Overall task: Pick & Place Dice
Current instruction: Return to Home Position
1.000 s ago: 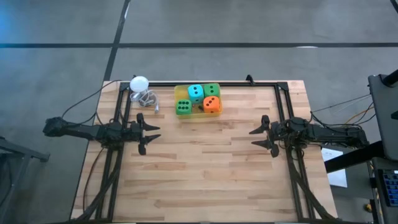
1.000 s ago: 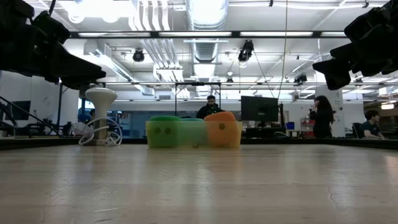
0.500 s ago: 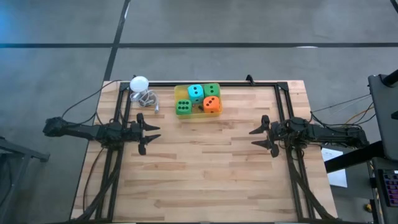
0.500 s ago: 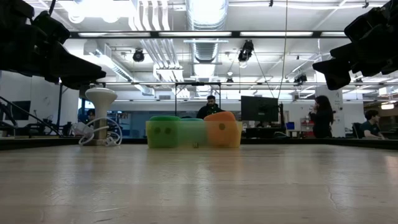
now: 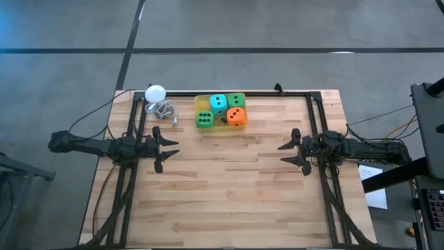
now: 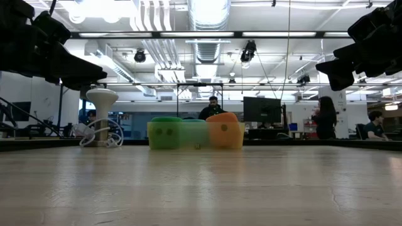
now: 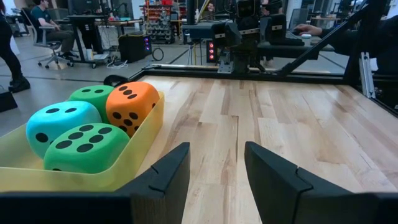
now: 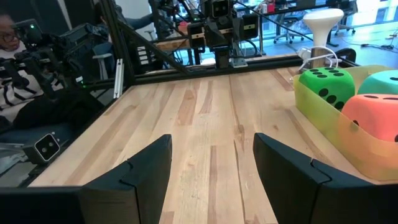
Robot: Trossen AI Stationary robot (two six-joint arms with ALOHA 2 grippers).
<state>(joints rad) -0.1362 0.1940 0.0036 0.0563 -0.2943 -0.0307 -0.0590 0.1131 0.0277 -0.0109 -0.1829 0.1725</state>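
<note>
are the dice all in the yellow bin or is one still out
All in: the left green die, right green die, teal die and orange die sit inside the yellow bin.

From high up we look straight down on the whole table (image 5: 229, 187). Down low we skim level across it, facing the room. Each wrist camera sits close over the boards, looking at the opposite arm (image 7: 247, 28) — and all four views catch the yellow bin (image 7: 74, 177).
</note>
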